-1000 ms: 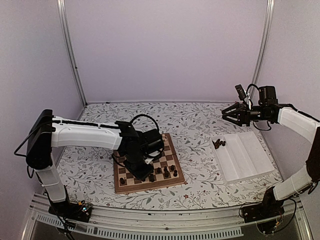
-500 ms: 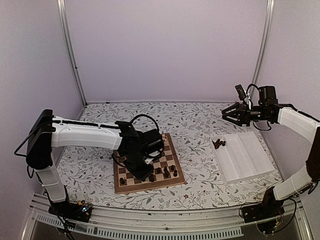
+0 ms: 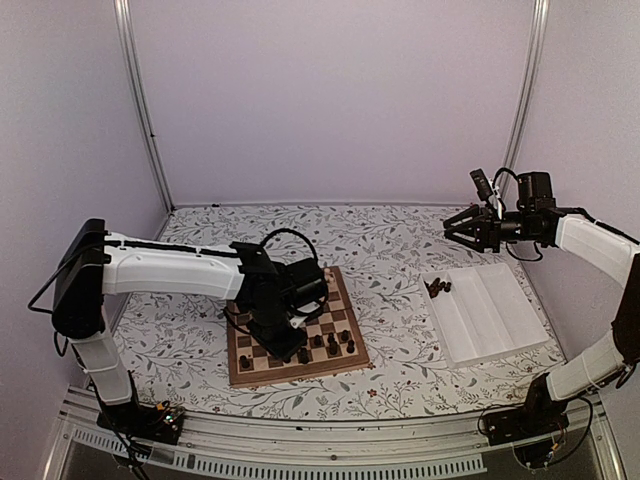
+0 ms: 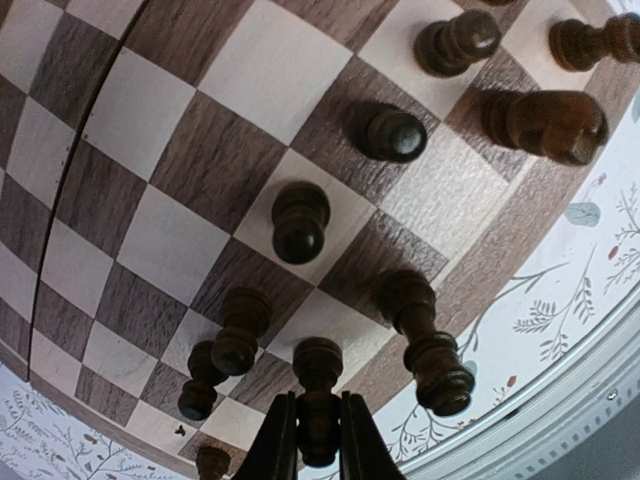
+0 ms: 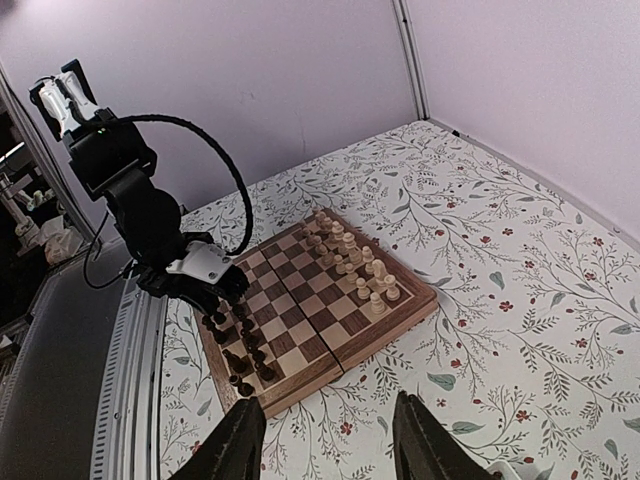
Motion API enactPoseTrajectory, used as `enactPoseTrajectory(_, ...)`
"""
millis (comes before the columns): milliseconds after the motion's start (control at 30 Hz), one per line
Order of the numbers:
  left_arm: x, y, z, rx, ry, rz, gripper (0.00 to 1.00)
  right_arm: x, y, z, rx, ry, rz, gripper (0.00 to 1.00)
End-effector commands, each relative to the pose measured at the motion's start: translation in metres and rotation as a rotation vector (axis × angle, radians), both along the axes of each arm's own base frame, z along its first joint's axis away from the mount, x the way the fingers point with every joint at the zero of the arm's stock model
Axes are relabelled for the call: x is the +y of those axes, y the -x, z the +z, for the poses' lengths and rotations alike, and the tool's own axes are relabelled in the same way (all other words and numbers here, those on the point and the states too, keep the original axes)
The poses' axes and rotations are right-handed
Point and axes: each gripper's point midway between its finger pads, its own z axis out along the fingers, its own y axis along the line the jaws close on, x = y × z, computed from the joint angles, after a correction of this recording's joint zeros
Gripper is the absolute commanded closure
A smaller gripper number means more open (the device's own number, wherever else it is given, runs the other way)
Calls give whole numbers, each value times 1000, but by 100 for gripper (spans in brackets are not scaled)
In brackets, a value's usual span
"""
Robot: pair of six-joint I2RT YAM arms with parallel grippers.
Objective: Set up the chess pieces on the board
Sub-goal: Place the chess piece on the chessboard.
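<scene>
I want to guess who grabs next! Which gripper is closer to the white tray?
Right. The right gripper hangs high beside the tray; the left gripper is away over the board, pinching a chess piece.

The board under the left jaws is smooth wood with visible grain and a soft satin sheen. The chess pieces are turned dark wood, polished and glossy. Below the right jaws, the table looks like matt printed cloth and the tray like matt white plastic.
</scene>
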Motion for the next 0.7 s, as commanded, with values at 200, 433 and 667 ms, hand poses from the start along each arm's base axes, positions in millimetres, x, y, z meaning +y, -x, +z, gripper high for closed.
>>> enactPoseTrajectory(200, 2, 5, 8, -12, 4, 12, 93, 2, 4, -2, 10, -9, 17, 52)
enactPoseTrajectory(433, 15, 8, 16, -27, 9, 48, 93, 3, 4, -1, 11, -11, 20, 53)
enactPoseTrajectory(667, 16, 11, 7, -11, 2, 49, 93, 3, 4, -1, 13, -13, 19, 52)
